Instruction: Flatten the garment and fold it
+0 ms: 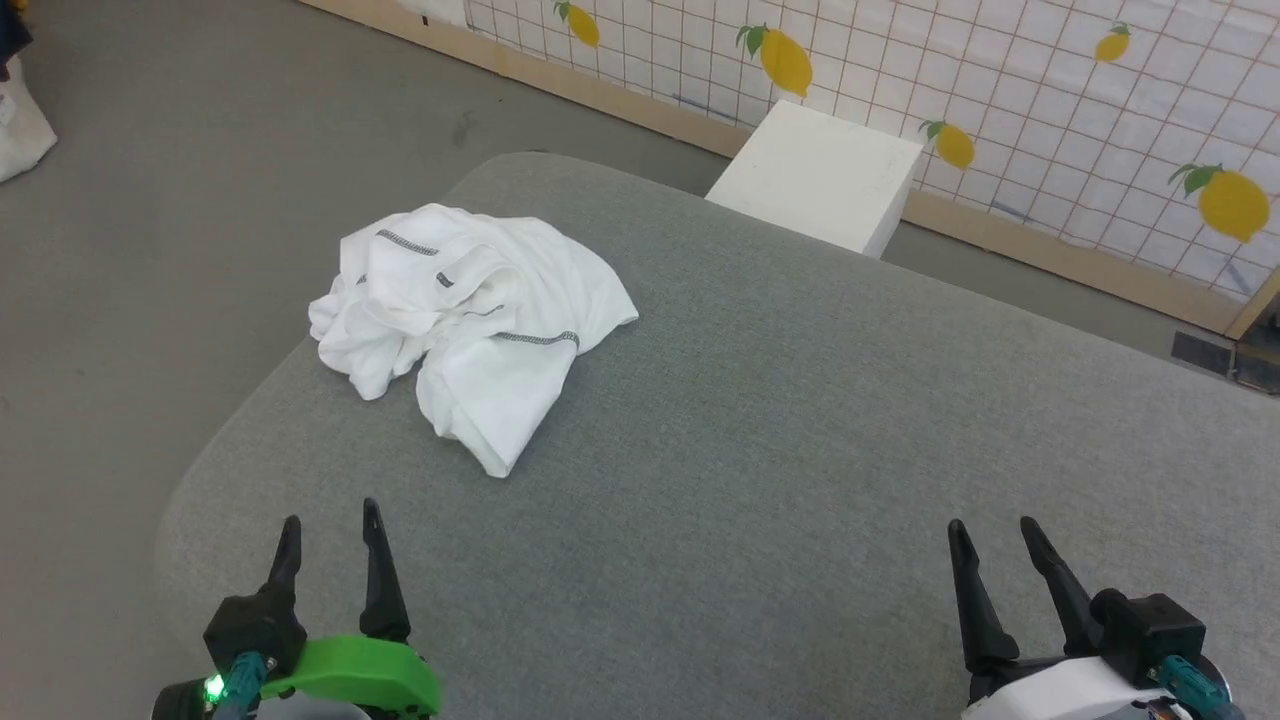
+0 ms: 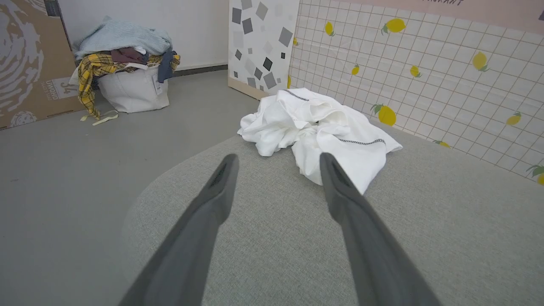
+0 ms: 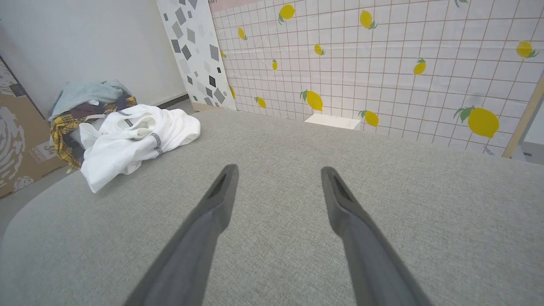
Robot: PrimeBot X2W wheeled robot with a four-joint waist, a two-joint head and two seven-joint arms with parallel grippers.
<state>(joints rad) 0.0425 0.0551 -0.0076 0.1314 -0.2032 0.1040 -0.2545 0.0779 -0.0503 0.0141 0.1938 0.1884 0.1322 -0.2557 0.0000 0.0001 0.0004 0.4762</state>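
Note:
The garment [image 1: 470, 320] is a white shirt with grey zigzag seams, lying crumpled in a heap on the far left part of the grey cushioned table [image 1: 800, 450]. It also shows ahead of the left fingers as the garment [image 2: 318, 127] and at the left as the garment [image 3: 131, 140]. My left gripper [image 1: 328, 535] hovers open near the table's front left, short of the heap, with nothing between its fingers. My right gripper [image 1: 990, 540] stands open at the front right, far from the cloth, over bare fabric.
A white box [image 1: 815, 175] stands on the floor behind the table, against a lemon-patterned wall [image 1: 1000, 80]. A white basket heaped with clothes [image 2: 127, 68] sits on the grey floor [image 1: 180, 200] to the left, beside a cardboard box [image 2: 25, 63].

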